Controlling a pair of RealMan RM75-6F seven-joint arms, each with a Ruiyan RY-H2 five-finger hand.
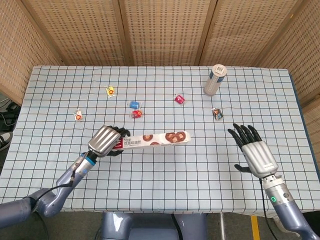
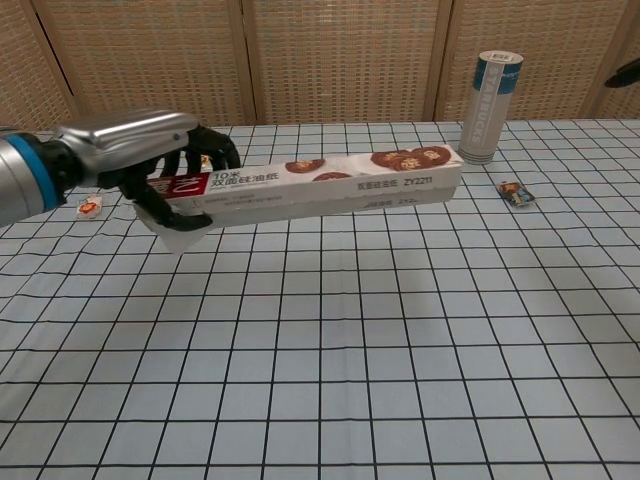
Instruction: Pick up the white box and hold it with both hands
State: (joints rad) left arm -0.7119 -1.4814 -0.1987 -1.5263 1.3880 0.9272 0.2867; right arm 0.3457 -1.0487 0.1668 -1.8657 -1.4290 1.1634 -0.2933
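Observation:
The long white box [image 1: 158,139] [image 2: 330,184], printed with cookies, hangs lengthwise above the middle of the table. My left hand [image 1: 106,140] [image 2: 150,155] grips its left end, fingers wrapped around it. Its right end sticks out free. My right hand [image 1: 254,151] is open with fingers spread, low at the right, well apart from the box. Only a dark tip of the right hand [image 2: 626,73] shows in the chest view, at the right edge.
A tall grey canister [image 1: 215,79] [image 2: 489,105] stands at the back right. Small wrapped candies lie scattered: red [image 1: 179,99], blue [image 1: 133,104], yellow [image 1: 109,90], one at the left [image 1: 78,115], one by the canister [image 1: 217,113]. Wicker screens close off the back.

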